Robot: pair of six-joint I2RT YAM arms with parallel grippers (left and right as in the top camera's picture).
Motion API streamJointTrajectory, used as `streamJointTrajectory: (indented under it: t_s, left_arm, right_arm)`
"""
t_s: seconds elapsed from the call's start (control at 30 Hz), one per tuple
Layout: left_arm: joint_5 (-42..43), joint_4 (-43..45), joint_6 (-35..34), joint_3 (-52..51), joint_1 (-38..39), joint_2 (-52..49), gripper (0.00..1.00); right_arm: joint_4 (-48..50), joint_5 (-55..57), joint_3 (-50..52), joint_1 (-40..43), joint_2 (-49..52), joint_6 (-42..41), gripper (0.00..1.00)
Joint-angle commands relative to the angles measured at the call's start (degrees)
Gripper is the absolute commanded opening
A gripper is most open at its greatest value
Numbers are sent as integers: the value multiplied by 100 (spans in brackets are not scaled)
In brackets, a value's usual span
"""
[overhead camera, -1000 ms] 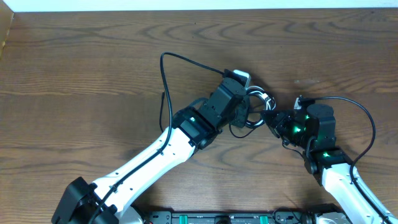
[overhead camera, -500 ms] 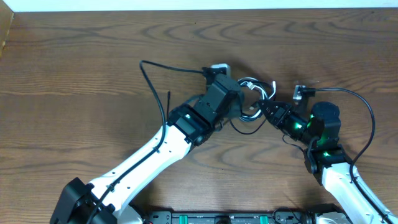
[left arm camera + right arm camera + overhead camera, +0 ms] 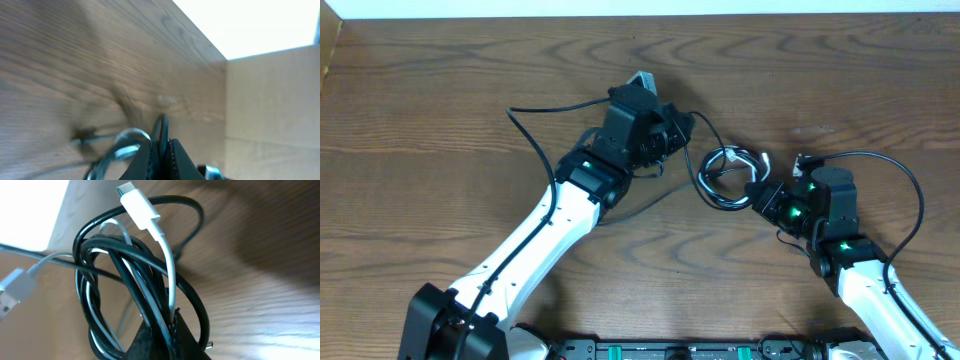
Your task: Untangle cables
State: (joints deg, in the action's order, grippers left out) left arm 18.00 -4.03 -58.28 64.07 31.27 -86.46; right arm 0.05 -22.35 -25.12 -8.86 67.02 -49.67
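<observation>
A tangled coil of black and white cables (image 3: pixel 725 178) is held up over the middle of the table. My right gripper (image 3: pixel 757 193) is shut on the coil's right side; its wrist view shows black loops (image 3: pixel 135 260) and a white cable with a white plug (image 3: pixel 137 204) clamped between the fingers (image 3: pixel 167 325). My left gripper (image 3: pixel 680 128) is shut on a thin black cable (image 3: pixel 160 131) that runs from it down to the coil. The blurred coil (image 3: pixel 122 147) shows to the left of the left fingers (image 3: pixel 161 157).
A thin black cable strand (image 3: pixel 645 205) trails across the wood under my left arm. A cardboard wall (image 3: pixel 272 95) stands at the table's side. The thicker black arm wires (image 3: pixel 910 195) arc beside each wrist.
My left gripper has moved left and toward the far edge with the black cable, drawing it out of the coil. The coil has loosened and shifted slightly left. My right gripper has stayed about in place.
</observation>
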Motion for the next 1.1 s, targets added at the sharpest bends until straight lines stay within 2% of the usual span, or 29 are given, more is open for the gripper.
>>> streamJointTrajectory:
  t_s: [0.0,0.13,0.2,0.3,0.33,0.4,0.43,0.57,0.67,0.7,0.77,0.9,1.07]
  left_arm:
    - [1467,184,81,76,-262,52,7]
    - [1871,9,1056,76,-411,52,8]
    - [1860,-251,1569,76,-409,50,12]
    - [1759,-581,1821,76,-393,39,30]
    - [1631,-732,1821,74,-393,39,47]
    - [1513,-866,1821,72,-393,39,63]
    - [1519,-898,1818,68,-393,39,66]
    - [1539,-973,1727,66,-326,39,68]
    - [1541,-1147,1366,66,-236,39,67]
    - [1539,-1268,1147,66,-199,39,66]
    - [1523,-1578,765,66,-177,39,57]
    - [887,-2481,-227,66,-177,39,56]
    - [896,-2549,-1272,66,-44,39,56]
  right_arm:
    - [4,765,7,-24,-26,511,1]
    - [297,675,7,-24,-26,1172,1]
    - [621,61,7,-24,-26,1405,1]
    - [1318,-953,7,-24,-26,1392,1]
    - [1567,-1246,7,-24,-26,1392,1]
    - [1821,-1539,7,-24,-26,1423,1]
    - [1838,-1552,7,-24,-26,1530,1]
    - [1805,-1429,7,-24,-26,1958,1]
    - [1661,-804,7,-24,-26,1971,1]
    - [1550,-450,7,-24,-26,1969,1]
    - [1375,68,7,-24,-26,1716,1]
    - [1296,280,7,-24,-26,1106,1]
    - [1276,341,7,-24,-26,1051,1]
